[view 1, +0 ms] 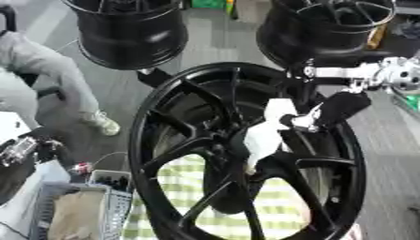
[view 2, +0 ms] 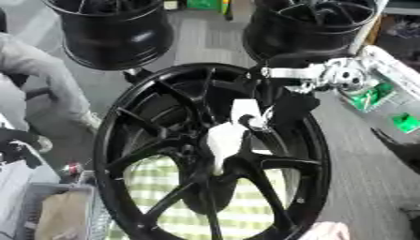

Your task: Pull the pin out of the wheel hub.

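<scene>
At the wheel hub (view 1: 246, 159), the right hand (view 1: 341, 108) grips a white pin (view 1: 264, 136), fingers seemingly clamped on it; next comes a straight outward pull.

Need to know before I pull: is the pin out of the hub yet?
Cannot tell. The right hand reaches to the wheel centre, where a white piece covers the hub; no pin shows clearly.

Black wheel (view 1: 246, 154) lay flat, filling centre. Gaps between spokes (view 1: 184, 150) stood open, checked cloth (view 1: 197, 187) beneath. Right hand (view 1: 332, 110) came over rim from upper right, blocking hub (view 1: 246, 161) front. Two more wheels (view 1: 131, 28) crowded behind; grey basket (view 1: 78, 211) at lower left.
</scene>
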`<move>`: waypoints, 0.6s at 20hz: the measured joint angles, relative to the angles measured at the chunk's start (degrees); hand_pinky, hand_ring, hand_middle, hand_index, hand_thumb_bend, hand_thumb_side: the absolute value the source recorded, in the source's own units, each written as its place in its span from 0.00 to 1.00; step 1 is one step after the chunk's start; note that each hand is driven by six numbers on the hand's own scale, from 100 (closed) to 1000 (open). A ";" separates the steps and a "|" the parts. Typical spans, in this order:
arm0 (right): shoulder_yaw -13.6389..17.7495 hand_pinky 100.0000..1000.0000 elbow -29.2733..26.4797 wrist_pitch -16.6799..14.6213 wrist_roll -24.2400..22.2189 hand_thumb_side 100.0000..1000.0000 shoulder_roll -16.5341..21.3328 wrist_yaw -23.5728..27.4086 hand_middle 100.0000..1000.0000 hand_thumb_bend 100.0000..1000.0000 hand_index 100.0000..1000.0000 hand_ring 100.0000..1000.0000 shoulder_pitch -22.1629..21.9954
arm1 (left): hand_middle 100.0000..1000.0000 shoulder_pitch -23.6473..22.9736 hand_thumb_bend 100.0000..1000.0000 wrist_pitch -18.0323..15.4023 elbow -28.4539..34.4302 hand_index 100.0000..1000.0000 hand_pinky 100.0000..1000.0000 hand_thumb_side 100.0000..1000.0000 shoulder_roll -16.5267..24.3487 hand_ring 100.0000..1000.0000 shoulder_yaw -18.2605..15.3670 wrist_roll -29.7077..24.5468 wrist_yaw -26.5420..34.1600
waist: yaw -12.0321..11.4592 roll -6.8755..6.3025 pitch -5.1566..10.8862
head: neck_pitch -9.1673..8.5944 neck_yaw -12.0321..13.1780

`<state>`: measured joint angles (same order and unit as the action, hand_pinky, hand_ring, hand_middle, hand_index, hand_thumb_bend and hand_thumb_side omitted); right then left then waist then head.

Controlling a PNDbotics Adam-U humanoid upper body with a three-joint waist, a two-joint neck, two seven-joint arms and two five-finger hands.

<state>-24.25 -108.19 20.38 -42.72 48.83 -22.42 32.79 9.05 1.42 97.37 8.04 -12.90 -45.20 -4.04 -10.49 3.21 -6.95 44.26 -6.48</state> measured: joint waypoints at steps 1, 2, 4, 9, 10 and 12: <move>-0.16 0.65 0.58 -0.10 0.11 0.42 -0.25 -0.13 0.80 0.19 0.92 0.61 0.01 | 0.54 0.00 0.00 0.00 0.00 0.68 0.55 0.90 0.00 0.40 0.00 0.00 0.00 | -0.08 0.00 -0.02 | 0.00 -0.03; -0.22 0.65 1.12 -0.20 0.21 0.42 -0.43 -0.19 0.80 0.19 0.92 0.60 0.03 | 0.54 0.00 0.00 0.00 0.00 0.68 0.55 0.90 0.00 0.40 0.00 0.00 0.00 | -0.10 0.00 -0.07 | 0.00 -0.06; -0.49 0.65 2.08 -0.37 0.34 0.42 -0.77 -0.38 0.79 0.19 0.91 0.60 0.22 | 0.54 0.01 0.00 -0.01 0.00 0.68 0.55 0.90 0.00 0.40 0.00 -0.01 0.00 | -0.12 -0.01 -0.12 | 0.00 -0.11; -0.93 0.65 3.85 -1.01 0.04 0.41 -1.31 -1.12 0.78 0.19 0.89 0.60 0.30 | 0.54 0.01 0.00 -0.02 0.00 0.68 0.55 0.90 0.00 0.40 0.01 -0.04 0.00 | -0.16 0.01 -0.13 | 0.00 -0.13; -1.05 0.65 4.07 -1.17 -0.12 0.41 -1.40 -1.23 0.77 0.19 0.89 0.60 0.30 | 0.54 0.01 0.00 -0.02 0.00 0.68 0.55 0.90 0.00 0.40 0.01 -0.05 0.00 | -0.16 0.01 -0.14 | 0.00 -0.13; -1.21 0.65 4.51 -1.44 -0.39 0.40 -1.66 -1.42 0.77 0.19 0.88 0.59 0.29 | 0.54 0.01 0.00 -0.05 0.00 0.68 0.55 0.90 0.00 0.40 0.01 -0.09 0.00 | -0.18 0.02 -0.14 | 0.00 -0.13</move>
<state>-25.46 -103.68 18.95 -43.11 47.17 -23.84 33.08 9.05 1.37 97.37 8.04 -12.90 -45.28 -4.03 -10.67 3.23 -7.09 44.26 -6.62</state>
